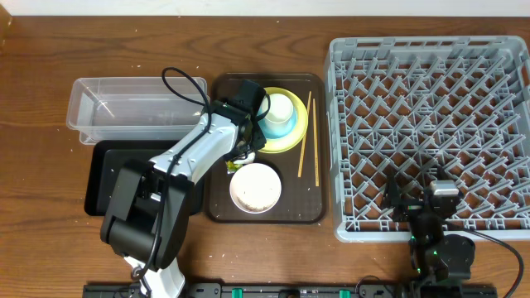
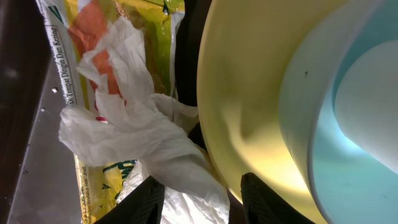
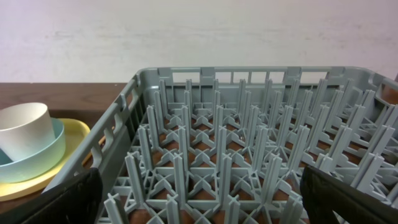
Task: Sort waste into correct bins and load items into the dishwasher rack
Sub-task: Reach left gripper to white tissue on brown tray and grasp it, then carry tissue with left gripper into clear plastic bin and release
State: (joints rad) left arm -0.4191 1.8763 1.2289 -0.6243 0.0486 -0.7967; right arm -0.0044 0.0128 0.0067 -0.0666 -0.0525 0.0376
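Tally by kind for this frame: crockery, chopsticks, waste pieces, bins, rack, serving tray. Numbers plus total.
Crockery: 4 (plate, blue bowl, cup, pale bowl)
Chopsticks: 2
Waste: 2 (wrapper, tissue)
Bins: 2 (tub, black tray)
Rack: 1
Brown tray: 1
Total: 12

A big brown wooden table [image 1: 50, 50] fills the view from above. Its top has dark and light streaks running sideways, and it shines a little. A thin pale strip [image 1: 166, 2] runs along the far edge of the table. It may be the bottom of a wall, but it is too thin to tell. In the right wrist view, a plain pale wall [image 3: 186, 37] stands behind the table and looks a bit blotchy. The light is soft and even.
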